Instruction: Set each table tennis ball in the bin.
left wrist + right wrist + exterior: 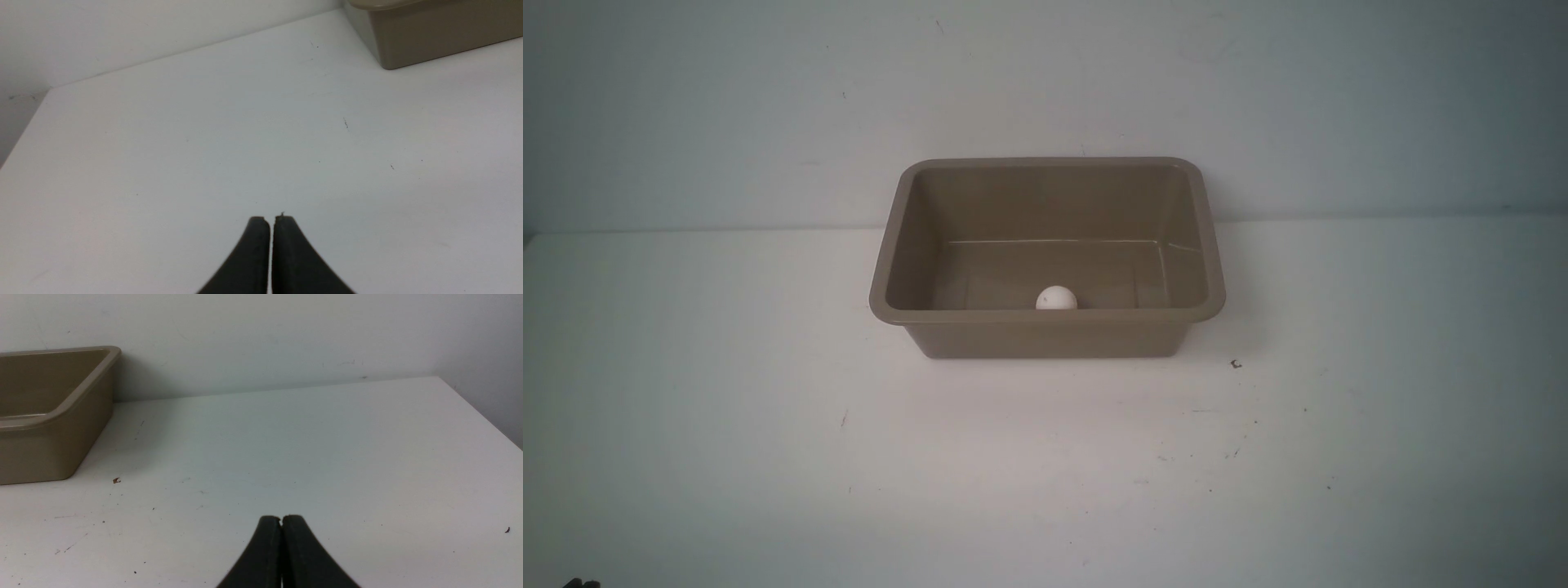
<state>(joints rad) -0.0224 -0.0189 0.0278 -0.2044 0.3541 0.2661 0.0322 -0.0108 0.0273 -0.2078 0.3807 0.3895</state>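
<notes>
"Fingers?"
"L fingers (pixel 271 253) and R fingers (pixel 282 551) both pressed tog., nothing pinched."
"Ball?"
"One ball (pixel 1056 299) in bin (pixel 1045 341), by its near edge; bin's at table's (pixel 1045 457) far edge, approx. mid."
"Left to do?"
"Prob. none; any 2nd ball's hidden."

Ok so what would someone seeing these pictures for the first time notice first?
Probably the big taupe bin, standing on the white table toward its far side, near the middle of the front view. Next, the white ball inside it, partly hidden by the near rim.
</notes>
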